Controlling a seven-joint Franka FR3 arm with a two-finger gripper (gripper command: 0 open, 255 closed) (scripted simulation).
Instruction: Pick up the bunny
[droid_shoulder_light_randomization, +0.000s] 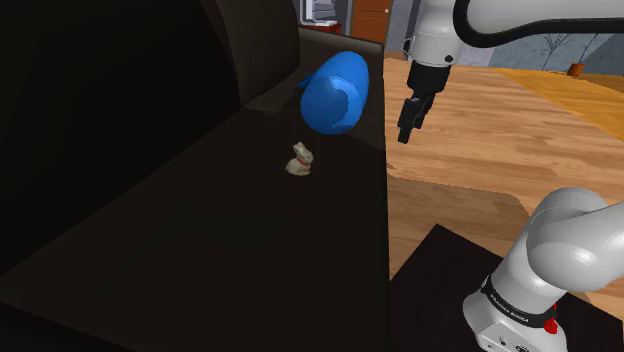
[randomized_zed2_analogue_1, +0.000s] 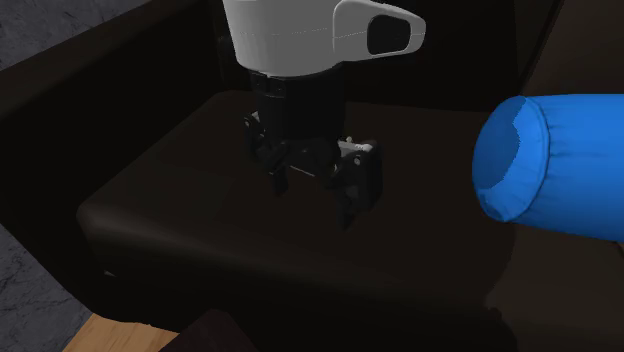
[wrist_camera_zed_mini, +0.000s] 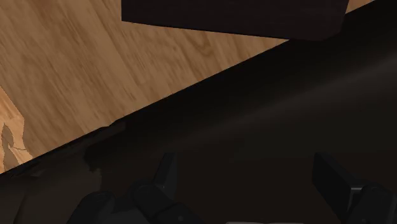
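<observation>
A small tan bunny (droid_shoulder_light_randomization: 300, 160) with a red collar sits upright on the dark sofa seat (droid_shoulder_light_randomization: 230, 230), just in front of a blue cushion. My black gripper (droid_shoulder_light_randomization: 408, 125) hangs in the air to the shoulder view's right of the bunny, over the seat's edge where it meets the wooden floor, well apart from the bunny. Its fingers stand open with nothing between them, seen in the second exterior view (randomized_zed2_analogue_1: 315, 200) and in the wrist view (wrist_camera_zed_mini: 248, 175), where the dark seat lies under the gripper.
A blue bolster cushion (droid_shoulder_light_randomization: 335, 93) (randomized_zed2_analogue_1: 555, 160) rests at the seat's far end behind the bunny. The sofa's tall dark backrest (droid_shoulder_light_randomization: 110, 110) rises on the shoulder view's left. Wooden floor (droid_shoulder_light_randomization: 500, 140) (wrist_camera_zed_mini: 76, 63) runs beside the sofa. The dark stand (droid_shoulder_light_randomization: 450, 290) sits at lower right.
</observation>
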